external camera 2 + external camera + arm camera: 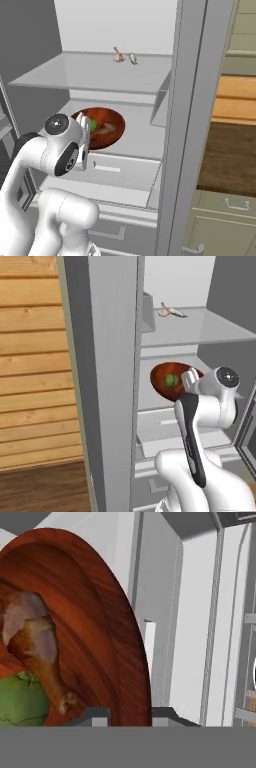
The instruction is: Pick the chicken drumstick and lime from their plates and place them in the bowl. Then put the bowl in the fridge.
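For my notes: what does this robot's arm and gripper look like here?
The arm is glossy white with rounded, bulbous links. A dark grey to black strip runs along one link, and a round grey cap with a small centre mark closes the joint at the wrist. The gripper ends in two small dark grey finger tips. No loose cables or lettering are visible.

No readable text, label, brand, number or sign is showing on anything in these views.
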Tool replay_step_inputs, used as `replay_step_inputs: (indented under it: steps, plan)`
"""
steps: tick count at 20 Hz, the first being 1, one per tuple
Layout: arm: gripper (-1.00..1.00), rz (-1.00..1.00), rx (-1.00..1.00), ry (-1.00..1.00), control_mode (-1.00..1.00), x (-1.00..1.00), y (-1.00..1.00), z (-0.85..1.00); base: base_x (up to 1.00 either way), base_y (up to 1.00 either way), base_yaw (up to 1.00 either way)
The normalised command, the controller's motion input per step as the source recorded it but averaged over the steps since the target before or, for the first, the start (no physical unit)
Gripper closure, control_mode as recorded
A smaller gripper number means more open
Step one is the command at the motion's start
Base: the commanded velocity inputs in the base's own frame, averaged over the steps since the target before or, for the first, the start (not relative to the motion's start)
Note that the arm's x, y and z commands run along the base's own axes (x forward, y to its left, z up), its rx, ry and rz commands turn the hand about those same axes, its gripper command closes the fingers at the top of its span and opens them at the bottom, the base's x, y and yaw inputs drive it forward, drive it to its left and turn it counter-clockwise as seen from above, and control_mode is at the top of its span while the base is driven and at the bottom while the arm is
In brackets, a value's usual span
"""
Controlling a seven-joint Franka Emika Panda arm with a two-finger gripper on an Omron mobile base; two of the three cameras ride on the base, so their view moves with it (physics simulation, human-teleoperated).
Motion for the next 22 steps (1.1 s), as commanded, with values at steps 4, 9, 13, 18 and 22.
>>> replay_step_inputs:
  steps: [4,9,13,18,22]
  plan:
    - [1.00,0.02,0.00,-0.07,-1.00,0.76,0.00,-0.21,0.00,0.00,0.00]
    - [1.00,-0.05,0.00,0.06,-1.00,1.00,0.00,-0.20,0.00,0.00,0.00]
    - [1.00,-0.07,0.05,0.29,-1.00,0.95,-0.07,-0.30,0.00,0.00,0.00]
    - [1.00,0.03,0.06,0.05,-1.00,0.37,-0.17,-0.09,0.00,0.00,0.00]
    - [-1.00,0.03,0.00,-0.02,-1.00,0.00,-0.02,-0.14,0.00,0.00,0.00]
